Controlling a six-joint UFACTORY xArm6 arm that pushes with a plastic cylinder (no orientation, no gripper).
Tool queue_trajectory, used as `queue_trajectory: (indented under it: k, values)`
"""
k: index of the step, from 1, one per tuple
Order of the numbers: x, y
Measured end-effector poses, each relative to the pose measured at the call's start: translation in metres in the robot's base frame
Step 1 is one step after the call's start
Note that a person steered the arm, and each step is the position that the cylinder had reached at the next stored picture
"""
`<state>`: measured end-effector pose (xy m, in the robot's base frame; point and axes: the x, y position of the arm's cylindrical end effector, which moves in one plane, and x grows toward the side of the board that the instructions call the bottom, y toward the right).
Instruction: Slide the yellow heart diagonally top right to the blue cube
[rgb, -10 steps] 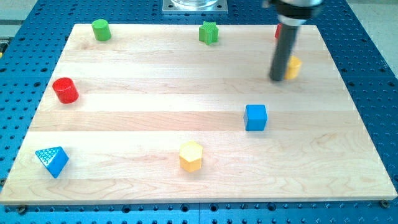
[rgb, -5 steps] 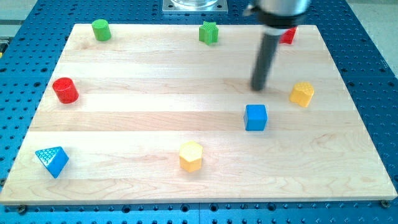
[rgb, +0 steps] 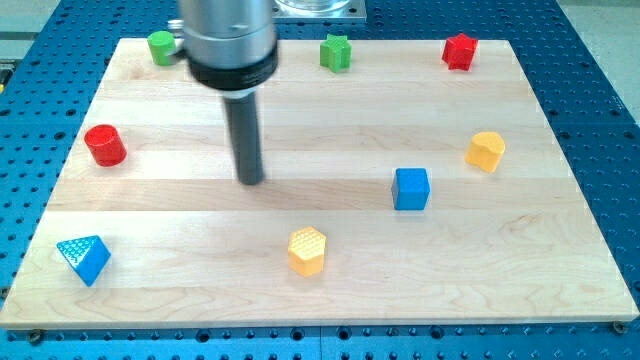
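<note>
So the rod's tip (rgb: 251, 181) is sitting mid-counter, well left of the blue plastic cube (rgb: 411, 188); no pincer here to spread or pinch. The yellow plastic heart (rgb: 485, 150) is lying just upper-right of the cube, so the slide looks basically done.

wood board (rgb: 330, 290), 8 colored blocks

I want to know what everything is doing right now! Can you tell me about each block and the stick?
my tip: on the board, touching no block
yellow heart: resting, up-right of the blue cube
blue cube: resting, untouched
yellow hexagon: resting near the view's bottom
red cylinder: standing upright
green cylinder: upright, partly hidden by the arm
green star: resting
red star: resting
blue triangle: resting
</note>
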<state>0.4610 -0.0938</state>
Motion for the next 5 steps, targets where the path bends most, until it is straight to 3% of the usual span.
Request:
queue_trajectory:
  k: [1, 2, 5]
  values:
    - [0.048, -0.020]
    - [0.087, 0.013]
    - [0.116, 0.143]
